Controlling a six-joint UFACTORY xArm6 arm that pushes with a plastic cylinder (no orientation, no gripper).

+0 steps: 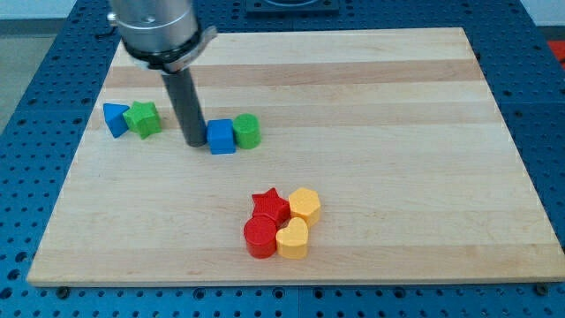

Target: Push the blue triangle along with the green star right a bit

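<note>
The blue triangle [114,118] and green star [143,118] are seen touching near the surface's [371,88] left edge, apparently not yet pushed. My tip [194,142], a bare rod holding nothing, is placed right of them, against the blue cube [221,137].

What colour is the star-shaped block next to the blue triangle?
Green: the green star touches the blue triangle, at the left of the camera view.
</note>
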